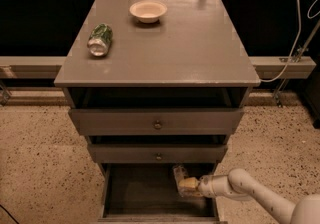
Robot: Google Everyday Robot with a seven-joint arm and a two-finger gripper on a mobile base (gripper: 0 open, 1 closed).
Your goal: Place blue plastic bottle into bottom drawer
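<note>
The grey cabinet's bottom drawer (135,190) is pulled open and shows a dark plank floor. My gripper (188,186) reaches in from the right, low over the drawer's right side. It is shut on the blue plastic bottle (180,175), a small clear bottle that sticks up and back from the fingers toward the drawer above. The bottle is inside the drawer's opening, held above its floor. The white arm (250,193) runs off to the lower right.
A green patterned can (99,39) lies on its side on the cabinet top (190,48) at the left. A pale bowl (148,11) stands at the back. Two shallower drawers with round knobs (157,124) sit above. Speckled floor surrounds the cabinet.
</note>
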